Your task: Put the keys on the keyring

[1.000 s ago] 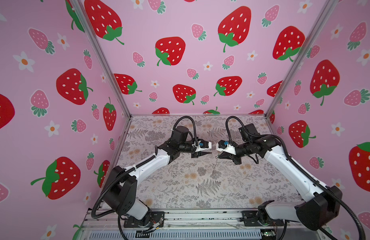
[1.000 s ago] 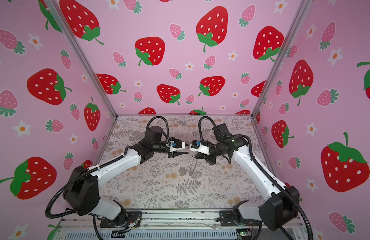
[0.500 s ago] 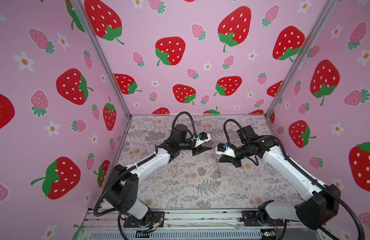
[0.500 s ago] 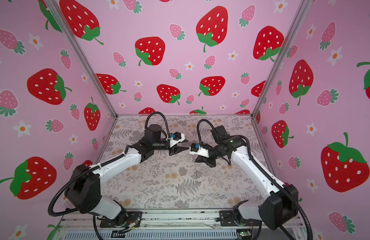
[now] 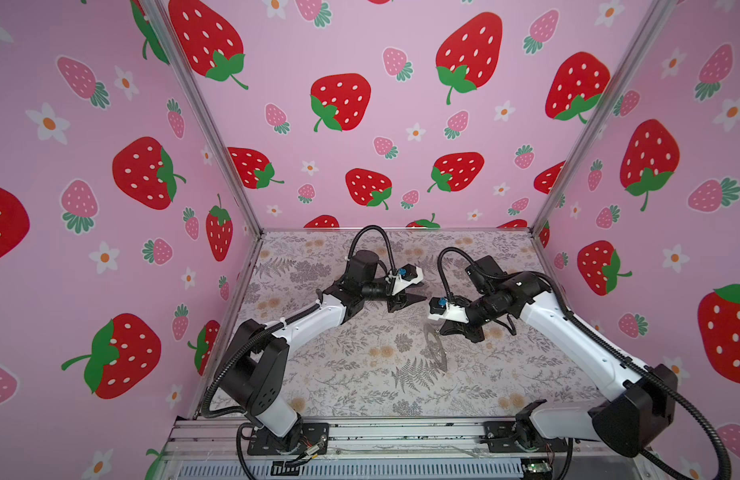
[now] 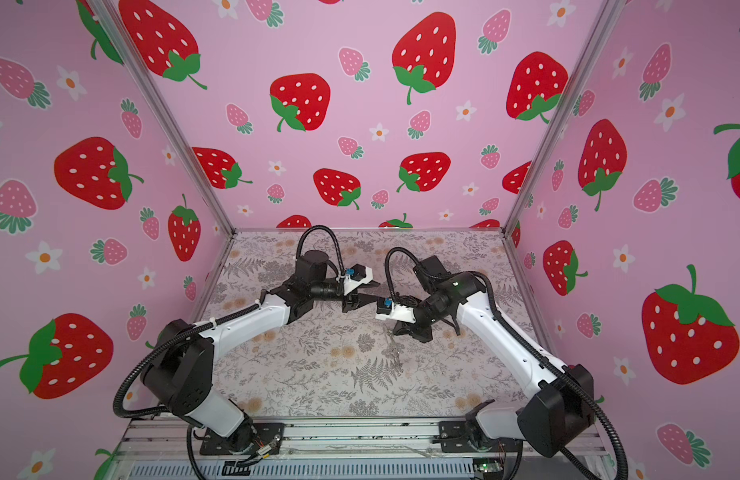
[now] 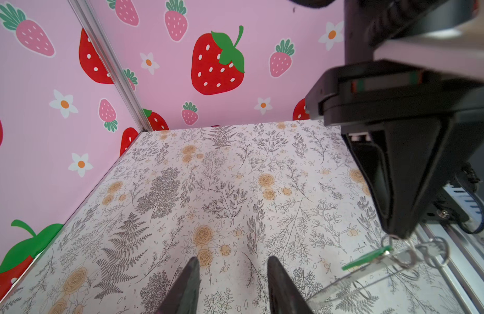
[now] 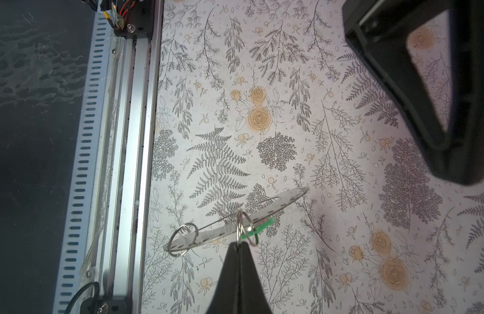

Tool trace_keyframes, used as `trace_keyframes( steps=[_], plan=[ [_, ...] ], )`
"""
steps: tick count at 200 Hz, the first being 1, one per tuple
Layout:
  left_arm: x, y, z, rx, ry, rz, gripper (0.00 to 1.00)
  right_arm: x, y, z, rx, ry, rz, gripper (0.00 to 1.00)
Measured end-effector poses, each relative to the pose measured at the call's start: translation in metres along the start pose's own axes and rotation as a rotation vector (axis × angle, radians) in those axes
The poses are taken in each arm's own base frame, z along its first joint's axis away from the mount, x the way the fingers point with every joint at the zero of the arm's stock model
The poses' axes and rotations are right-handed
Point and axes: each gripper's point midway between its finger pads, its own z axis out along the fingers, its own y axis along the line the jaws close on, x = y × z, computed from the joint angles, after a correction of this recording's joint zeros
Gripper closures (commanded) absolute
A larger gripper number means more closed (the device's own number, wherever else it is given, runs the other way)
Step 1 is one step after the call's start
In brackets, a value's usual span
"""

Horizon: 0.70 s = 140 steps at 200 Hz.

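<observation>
Keyring (image 8: pixel 285 200) is hanging in the air just under the right gripper (image 8: pixel 239 244), a little right of the middle of the table (image 5: pixel 360 399). The green key tag (image 8: pixel 259 228) is sitting against it, beside the wire loop (image 8: pixel 238 225) that the gripper is pinching.

I am judging that grip to be the weak point. The right gripper's jaws are pressing fully together on nothing but that thin wire, right at their tips. A jolt or quick wrist turn could let the wire slide out and drop ring and tag onto the table. The ring is also dangling freely, so any move could set it swinging.

I cannot tell whether the tag is properly threaded or only resting there. If it is loose, tilting could shed it.

The left gripper (image 7: pixel 232 271) is waiting just to the left of the ring, jaws partly apart and holding nothing. If it comes in fast, it could knock the ring.

In both top views the ring is showing nearly edge-on. Its broad face is standing steeply, and its long span is running from the gripper down toward the near side. The tag is showing as a thin green strip lying roughly along the ring's face. The key end is hiding, so I am not calling which way it points.
</observation>
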Motion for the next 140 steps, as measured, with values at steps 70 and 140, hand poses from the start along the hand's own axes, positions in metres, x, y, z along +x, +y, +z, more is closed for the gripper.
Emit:
trace_keyframes(
  steps=[70, 140],
  plan=[
    [-0.004, -0.012, 0.004, 0.035, -0.015, -0.01, 0.55, 0.005, -0.002, 0.001, -0.002, 0.093, -0.023, 1.0],
    [0.007, -0.021, 0.017, 0.068, -0.025, -0.068, 0.56, 0.008, -0.007, 0.001, 0.052, 0.154, -0.078, 1.0]
  ],
)
